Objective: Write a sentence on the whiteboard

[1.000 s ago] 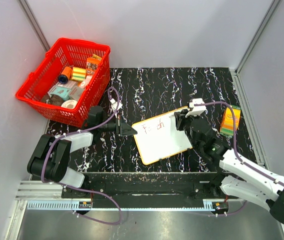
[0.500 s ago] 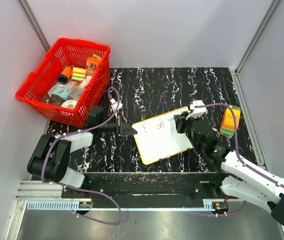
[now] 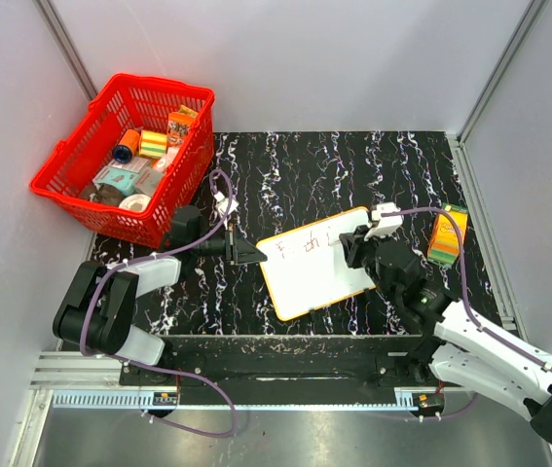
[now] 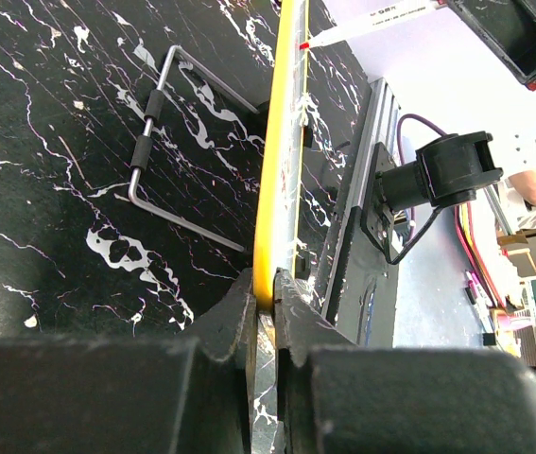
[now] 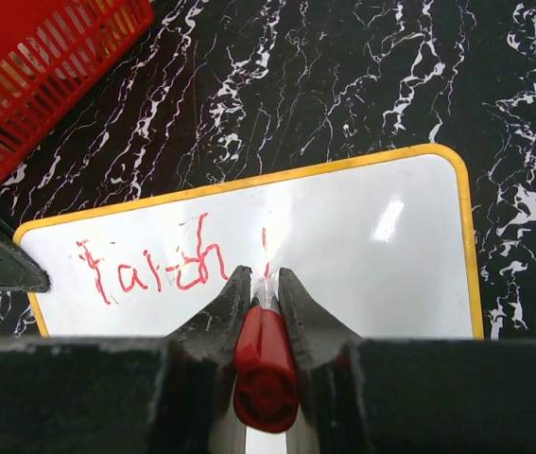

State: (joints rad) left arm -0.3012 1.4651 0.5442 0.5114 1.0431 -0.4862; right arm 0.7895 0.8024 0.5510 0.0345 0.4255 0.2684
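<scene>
The whiteboard [image 3: 316,284], white with an orange-yellow rim, lies tilted near the table's front middle. My left gripper [image 3: 252,255] is shut on its left rim; in the left wrist view the yellow edge [image 4: 277,161] runs away from the pinching jaws [image 4: 266,286]. My right gripper [image 3: 349,241] hovers over the board's right part, shut on a red marker [image 5: 265,364] with its tip down on the whiteboard [image 5: 381,274]. The sentence [image 5: 154,270] shows as one line of red letters plus a short stroke at the tip. From above the sentence [image 3: 305,248] looks faint.
A red basket [image 3: 61,170] with several small packages stands at the back left. An orange and green box [image 3: 448,235] sits by the right wall. A bent metal wire stand on the back of the board props it up on the black marbled table.
My right gripper has moved down the board with the marker, adding to the red lettering. The left gripper and the board have stayed put.
</scene>
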